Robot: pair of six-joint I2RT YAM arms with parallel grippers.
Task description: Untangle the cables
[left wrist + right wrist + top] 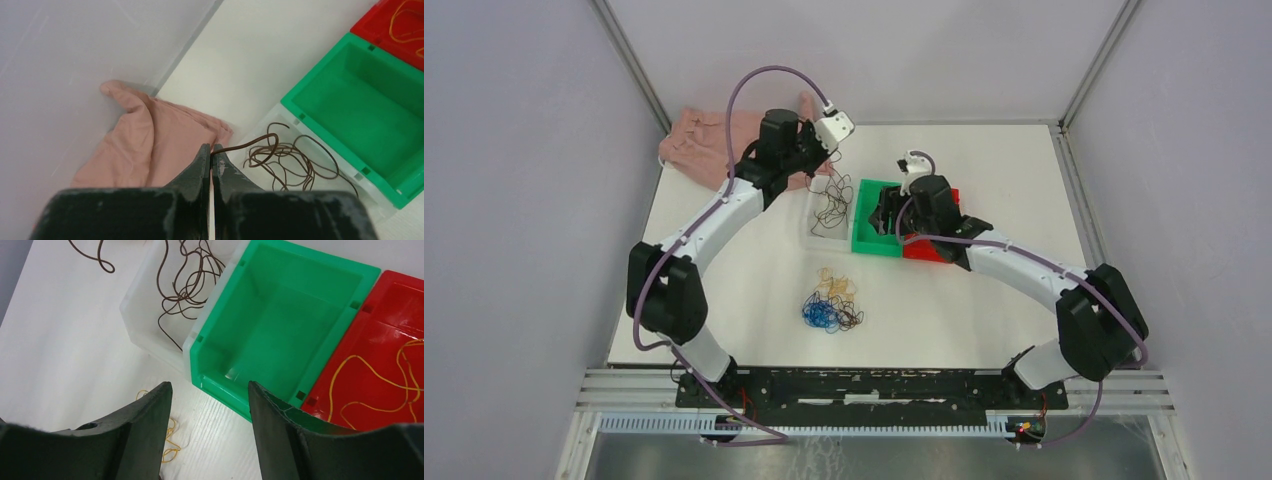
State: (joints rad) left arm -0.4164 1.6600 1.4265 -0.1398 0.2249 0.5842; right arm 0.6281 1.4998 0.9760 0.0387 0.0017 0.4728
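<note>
My left gripper (210, 148) is shut on a dark brown cable (280, 157), pinching its end above the clear bin (372, 195); the rest of the strand lies looped in that bin (822, 235). The gripper also shows in the top view (829, 152). A tangle of blue, yellow and brown cables (831, 305) lies on the table in front of the bins. A yellow-orange cable (385, 385) lies in the red bin (400, 310). My right gripper (210, 387) is open and empty above the green bin's (280, 315) near corner; yellow strands (172, 440) show below it.
A pink cloth (714, 140) lies crumpled at the table's back left corner, also in the left wrist view (145, 145). The green bin (874, 240) holds nothing and sits between the clear and red (924, 250) bins. Walls close in the back and sides.
</note>
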